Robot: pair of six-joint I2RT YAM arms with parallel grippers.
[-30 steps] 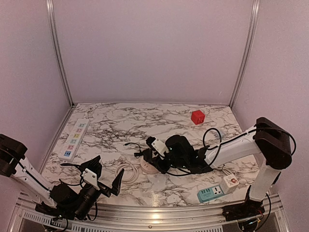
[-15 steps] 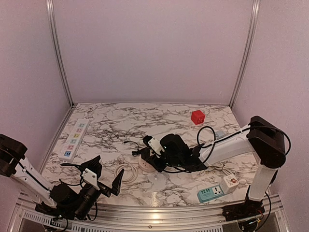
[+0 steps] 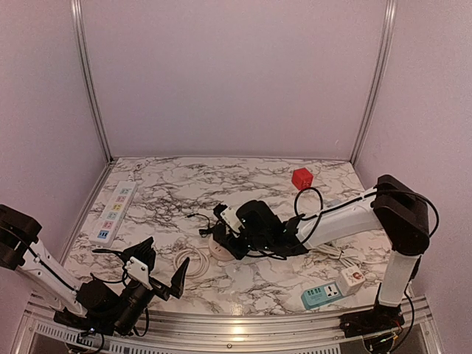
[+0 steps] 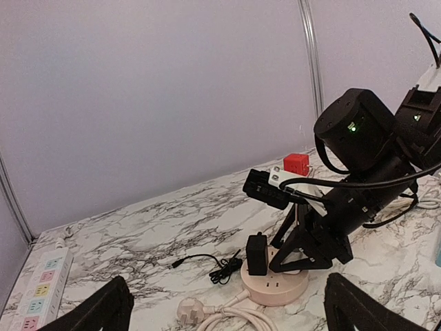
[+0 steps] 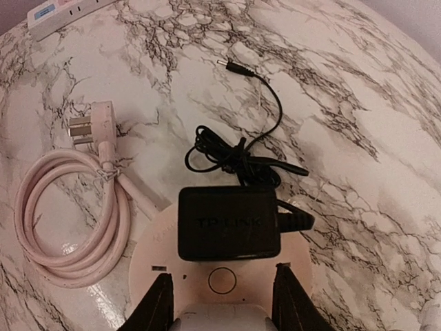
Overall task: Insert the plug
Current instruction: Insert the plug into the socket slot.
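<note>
A black plug adapter (image 5: 227,224) stands upright in the round pink socket hub (image 5: 153,256) at the table's middle, seen from the side in the left wrist view as adapter (image 4: 257,254) on hub (image 4: 279,291). Its thin black cable (image 5: 238,155) lies bundled just beyond it. My right gripper (image 5: 222,284) holds the hub's near part between its jaws. The adapter sits just past the fingertips (image 5: 157,300), not between them. From above, the right gripper (image 3: 225,240) covers the hub (image 3: 215,252). My left gripper (image 3: 158,276) hangs wide open near the front edge, holding nothing.
The hub's white cord (image 5: 69,221) lies coiled to its left, ending in a three-pin plug (image 5: 93,127). A long white power strip (image 3: 114,210) lies along the left wall. A red cube (image 3: 302,178) sits far right; a teal adapter (image 3: 321,295) and a white socket (image 3: 352,277) sit front right.
My right wrist has slid left and slightly away with the round hub, jaws unchanged. The left arm has not moved.
</note>
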